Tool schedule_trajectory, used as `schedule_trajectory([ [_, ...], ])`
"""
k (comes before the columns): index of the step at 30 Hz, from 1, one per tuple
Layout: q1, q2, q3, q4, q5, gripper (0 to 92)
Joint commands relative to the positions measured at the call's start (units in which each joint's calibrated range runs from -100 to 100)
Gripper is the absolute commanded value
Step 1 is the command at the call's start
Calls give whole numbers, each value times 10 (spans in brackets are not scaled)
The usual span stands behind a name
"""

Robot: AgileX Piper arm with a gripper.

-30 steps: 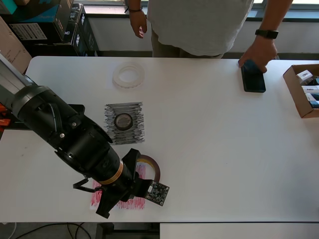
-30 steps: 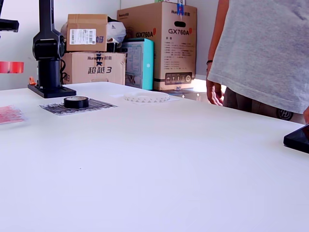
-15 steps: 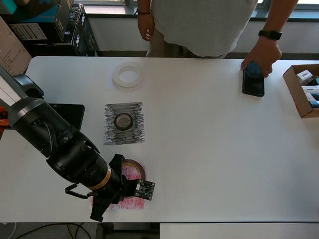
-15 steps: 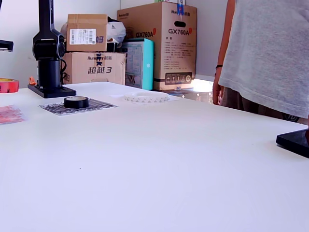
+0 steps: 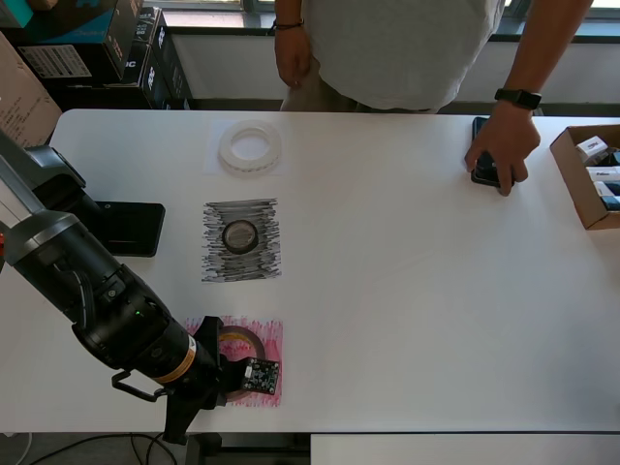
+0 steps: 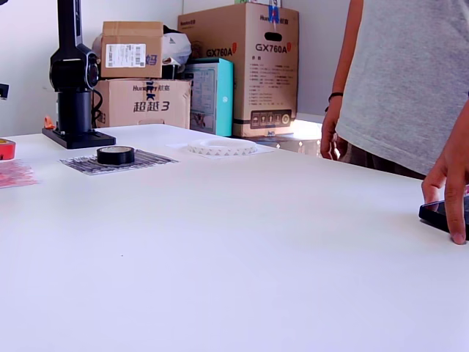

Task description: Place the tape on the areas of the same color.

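A dark red-brown tape roll (image 5: 243, 339) with a yellowish core hangs low over the red scribbled area (image 5: 268, 341) near the front edge. My gripper (image 5: 231, 368) is shut on the roll's near side, and the arm hides the fingers. At the exterior view's left edge the same roll (image 6: 4, 149) sits just above the red area (image 6: 16, 174). The small black tape roll (image 5: 240, 234) lies on the black scribbled area (image 5: 242, 266). The large clear-whitish roll (image 5: 250, 148) lies on a faint white area at the back.
A person stands at the far side with one hand (image 5: 499, 145) on a black phone (image 5: 481, 172). An open cardboard box (image 5: 572, 174) sits at the overhead view's right edge. The arm's black base (image 5: 126, 228) stands at its left. Stacked cartons (image 6: 242, 66) lie beyond the table.
My arm swung toward the overhead view's left and front and lowered the red-brown roll until it hangs over the red area. The person's hand shifted on the phone.
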Motion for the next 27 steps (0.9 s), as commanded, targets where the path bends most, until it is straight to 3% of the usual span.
schedule_trajectory([
  [1,-6,7,7,-24,-18,0],
  [27,14,13,28,-25,-18,0],
])
